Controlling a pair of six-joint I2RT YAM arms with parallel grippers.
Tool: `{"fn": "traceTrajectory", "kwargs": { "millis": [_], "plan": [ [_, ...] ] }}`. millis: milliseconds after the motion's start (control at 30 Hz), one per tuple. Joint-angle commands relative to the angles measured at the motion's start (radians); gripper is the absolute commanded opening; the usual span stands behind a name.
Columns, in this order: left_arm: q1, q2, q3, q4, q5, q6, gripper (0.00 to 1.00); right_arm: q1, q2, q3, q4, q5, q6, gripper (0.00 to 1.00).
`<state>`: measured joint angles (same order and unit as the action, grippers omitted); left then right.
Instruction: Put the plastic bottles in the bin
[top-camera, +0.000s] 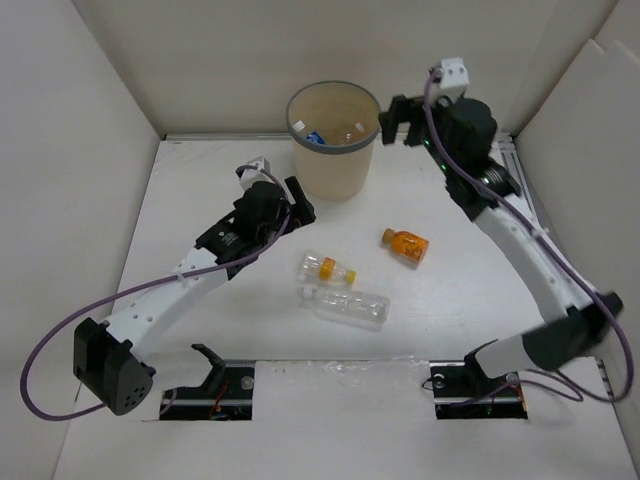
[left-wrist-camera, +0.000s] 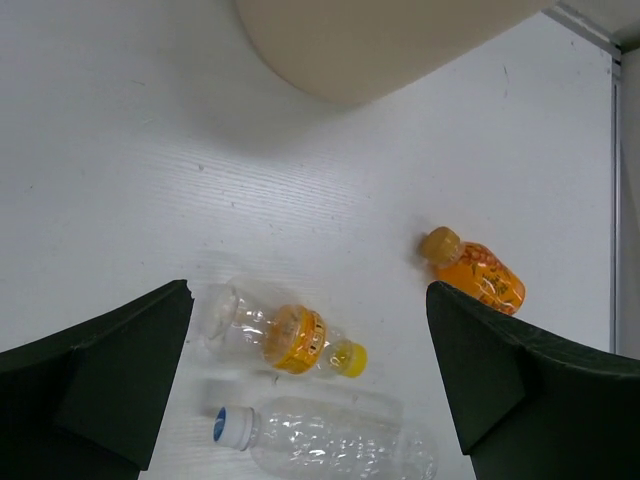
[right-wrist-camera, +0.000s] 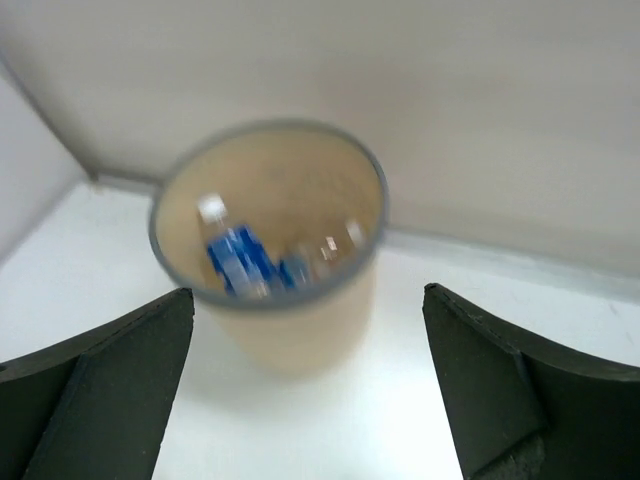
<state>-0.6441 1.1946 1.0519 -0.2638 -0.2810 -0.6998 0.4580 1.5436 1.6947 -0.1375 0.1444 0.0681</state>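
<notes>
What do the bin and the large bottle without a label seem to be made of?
The bin: probably matte beige plastic with a grey rim; its wall shows no shine. The large bottle: thin clear plastic, glossy; the white table shows through its body.

It was a robotics lab test cell: a white bench (top-camera: 450, 310) boxed in on three sides by plain white panels (top-camera: 70, 120), a left arm (top-camera: 165, 300) and a right arm (top-camera: 530, 255) bolted at its near edge, purple cables (top-camera: 30, 362) trailing from both.
</notes>
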Motion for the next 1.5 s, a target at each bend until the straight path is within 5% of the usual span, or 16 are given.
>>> {"fn": "traceTrajectory", "kwargs": {
  "millis": [0,100,267,633,867,1167,1300,1333,1467],
  "plan": [
    [0.009,-0.012,0.066,-0.037,-0.067,-0.090,1.00,-0.047,-0.190,-0.296,-0.110,-0.041,-0.027,1.00],
    [0.029,-0.030,0.053,0.007,-0.054,-0.080,1.00,-0.108,-0.344,-0.588,0.013,-0.104,0.012,1.00],
    [0.040,-0.030,0.043,0.038,-0.004,-0.056,1.00,-0.220,-0.330,-0.727,0.024,-0.290,0.030,1.00],
    [0.040,-0.065,-0.019,0.116,0.028,-0.026,1.00,-0.232,-0.116,-0.852,0.018,-0.267,0.058,1.00],
    [0.040,-0.066,-0.029,0.126,0.046,-0.026,1.00,-0.209,-0.045,-0.790,-0.074,-0.239,0.107,1.00],
    [0.040,-0.084,-0.029,0.115,-0.024,-0.017,1.00,-0.128,0.047,-0.739,-0.186,-0.140,0.119,0.89],
    [0.040,-0.084,-0.038,0.115,-0.024,-0.017,1.00,-0.128,0.058,-0.719,-0.214,-0.118,0.140,0.61],
    [0.040,-0.075,-0.038,0.115,-0.024,-0.007,1.00,-0.128,0.058,-0.710,-0.226,-0.118,0.141,0.45],
    [0.040,-0.020,-0.016,0.126,0.002,0.005,1.00,-0.128,0.033,-0.710,-0.214,-0.158,0.141,0.13]
  ]
}}
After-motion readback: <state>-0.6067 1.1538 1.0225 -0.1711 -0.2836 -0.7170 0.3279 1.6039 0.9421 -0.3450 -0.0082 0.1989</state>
